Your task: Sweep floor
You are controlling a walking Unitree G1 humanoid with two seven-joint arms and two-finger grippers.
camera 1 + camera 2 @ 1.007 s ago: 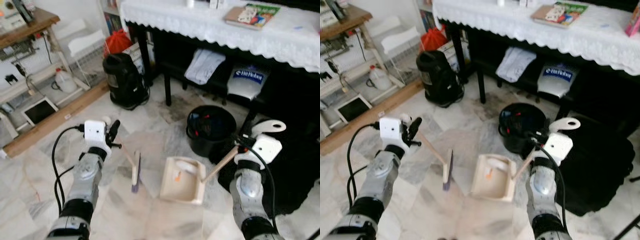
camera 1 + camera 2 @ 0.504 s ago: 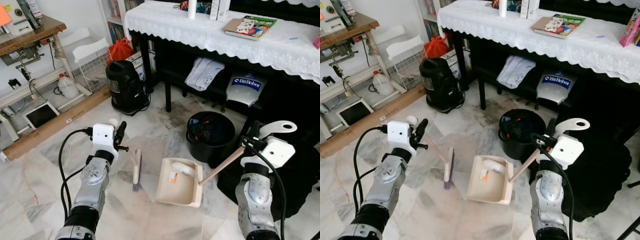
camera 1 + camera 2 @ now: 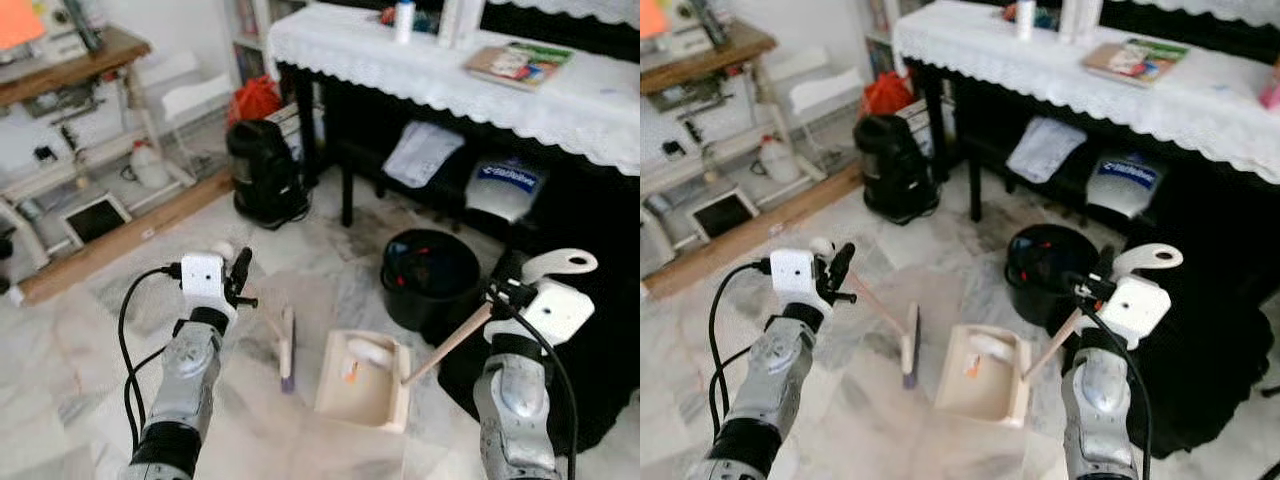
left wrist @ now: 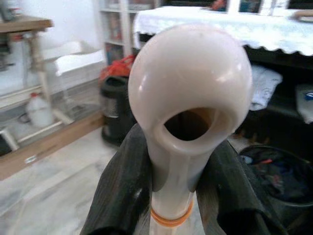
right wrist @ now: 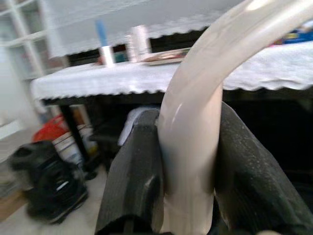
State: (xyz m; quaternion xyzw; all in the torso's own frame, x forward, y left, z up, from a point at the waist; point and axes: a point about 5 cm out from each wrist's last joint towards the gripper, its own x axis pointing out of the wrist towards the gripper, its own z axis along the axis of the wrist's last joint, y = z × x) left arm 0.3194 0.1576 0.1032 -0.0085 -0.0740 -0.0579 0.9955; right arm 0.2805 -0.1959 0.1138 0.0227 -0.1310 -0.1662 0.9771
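Observation:
My left gripper [image 3: 238, 278] is shut on the cream handle of a small broom [image 3: 287, 345]; its head rests on the marble floor, bristles toward the dustpan. In the left wrist view the handle's rounded end [image 4: 190, 88] sits between the black fingers [image 4: 117, 191]. My right gripper [image 3: 498, 295] is shut on the long handle of a cream dustpan [image 3: 364, 382], which lies flat on the floor just right of the broom with a white scrap and an orange bit inside. The right wrist view has the curved handle top [image 5: 195, 112] clamped between the fingers [image 5: 134, 176].
A black bin [image 3: 430, 277] stands close behind the dustpan. A black vacuum cleaner sits by the dark table [image 3: 450, 70] with its white lace cloth. A wooden plank [image 3: 120, 245] and a workbench [image 3: 70, 70] lie to the left. A dark mass [image 3: 590, 330] is on the right.
The whole view has shifted and blurred, so the camera moved. Broom and dustpan stay side by side on the floor, held as before.

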